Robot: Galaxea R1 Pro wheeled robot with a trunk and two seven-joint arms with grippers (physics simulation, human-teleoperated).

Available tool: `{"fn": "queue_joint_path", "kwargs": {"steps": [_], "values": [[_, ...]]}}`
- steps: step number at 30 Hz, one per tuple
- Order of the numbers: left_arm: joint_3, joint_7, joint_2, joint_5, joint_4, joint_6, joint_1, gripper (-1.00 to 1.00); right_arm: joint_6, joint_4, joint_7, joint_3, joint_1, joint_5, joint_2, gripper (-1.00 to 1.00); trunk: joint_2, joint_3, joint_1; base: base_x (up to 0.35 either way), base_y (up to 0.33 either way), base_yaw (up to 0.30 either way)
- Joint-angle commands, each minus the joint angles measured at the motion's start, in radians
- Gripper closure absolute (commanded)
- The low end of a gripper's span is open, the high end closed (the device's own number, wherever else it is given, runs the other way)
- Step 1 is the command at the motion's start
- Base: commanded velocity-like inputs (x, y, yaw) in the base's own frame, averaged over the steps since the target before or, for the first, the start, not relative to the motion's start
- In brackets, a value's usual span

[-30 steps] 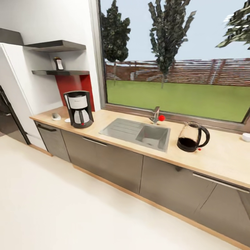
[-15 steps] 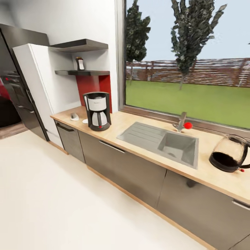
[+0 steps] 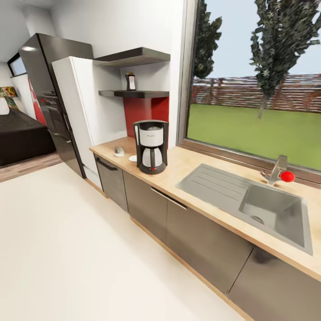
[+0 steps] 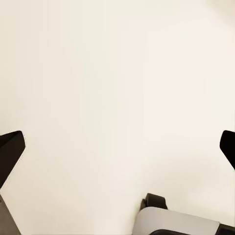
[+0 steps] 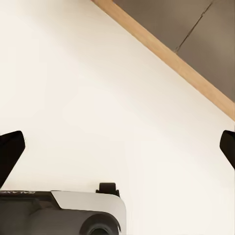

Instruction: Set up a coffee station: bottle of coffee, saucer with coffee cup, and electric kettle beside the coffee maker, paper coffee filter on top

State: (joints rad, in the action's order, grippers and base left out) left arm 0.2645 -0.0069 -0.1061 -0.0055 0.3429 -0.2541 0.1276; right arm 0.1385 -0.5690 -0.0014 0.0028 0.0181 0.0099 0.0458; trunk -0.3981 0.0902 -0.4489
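In the left wrist view the left gripper [image 4: 117, 147] is seen spread wide and holding nothing, two dark fingertips at the frame's edges over smooth cream floor [image 4: 107, 73]. The right gripper [image 5: 117, 147] is likewise seen wide open and empty in the right wrist view, where a wooden plinth [image 5: 161, 54] beneath grey cabinets crosses the upper right. In the head view one black coffee maker [image 3: 151, 146] with a glass carafe is set left of centre on the pale wood countertop [image 3: 191, 165], one white saucer [image 3: 133, 158] just beside it, one steel sink [image 3: 249, 200] at right. One small bottle of coffee [image 3: 130, 81] is seen on the dark shelf [image 3: 133, 94], upper centre-left.
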Motion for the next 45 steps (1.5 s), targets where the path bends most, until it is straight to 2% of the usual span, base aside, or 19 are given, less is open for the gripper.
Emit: {"fn": "queue_joint_path", "kwargs": {"steps": [1,26,45], "values": [[0.002,-0.001,0.0,-0.001,-0.001,-0.004,0.001,-1.0,0.003,0.0,0.0,0.0,0.0,0.001,0.0,-1.0,-0.002,0.002,-0.001,0.33,0.165,0.278],[0.001,-0.001,0.0,-0.001,-0.001,-0.004,0.002,-1.0,0.003,0.0,0.0,0.0,0.0,0.002,0.0,-1.0,-0.002,0.002,-0.001,0.327,0.172,0.273],[0.002,-0.001,0.0,-0.001,-0.001,-0.004,0.003,-1.0,0.003,0.001,0.0,0.0,0.0,0.002,0.0,-1.0,-0.002,0.002,-0.001,0.324,0.172,0.013]]}}
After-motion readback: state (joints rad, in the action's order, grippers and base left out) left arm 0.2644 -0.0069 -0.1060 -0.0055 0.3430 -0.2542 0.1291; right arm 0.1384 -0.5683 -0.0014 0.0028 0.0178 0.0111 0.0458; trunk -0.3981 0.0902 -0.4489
